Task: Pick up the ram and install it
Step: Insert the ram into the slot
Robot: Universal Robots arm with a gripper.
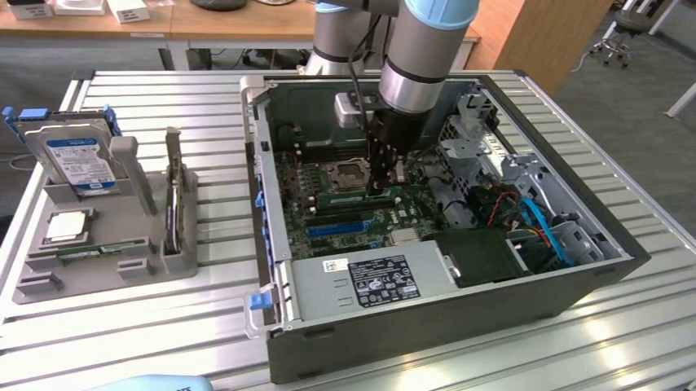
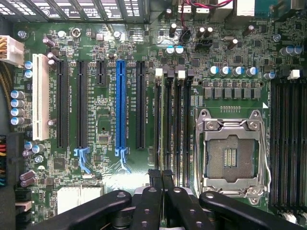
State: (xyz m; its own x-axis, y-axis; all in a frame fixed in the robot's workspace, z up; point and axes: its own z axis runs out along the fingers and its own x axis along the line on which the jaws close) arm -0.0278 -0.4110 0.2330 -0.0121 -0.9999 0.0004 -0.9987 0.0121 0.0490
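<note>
ram [image 1: 103, 248]: narrow green stick with dark chips, standing at a memory slot on the motherboard, between the fingertips of the end effector [image 1: 379, 187].
tray neighbours: the hard drive [image 1: 74, 159] with its blue-and-white label stands upright at the back. A thin upright part [image 1: 174, 195] on the side nearer the case is seen edge-on and is hard to identify.
end effector state: in the wrist view the black fingers [image 2: 153, 196] are drawn together tip to tip. The thin ram stick sits between them.
end effector place: down inside the open computer case [image 1: 435, 326], low over the motherboard, at one end of the black memory slots [image 2: 178, 124], beside the open processor socket [image 2: 232, 153].
hidden: the exact contact at the fingertips is unclear in the exterior view, so touching the board or just above it cannot be told. The slot nearest the fingertips looks darker and wider than the others, and a green stick stands in it.
cut off: the finger bases run out of the wrist view.
surface [image 1: 163, 342]: ribbed metal, with the tray on the exterior view's left and the case on its right.
</note>
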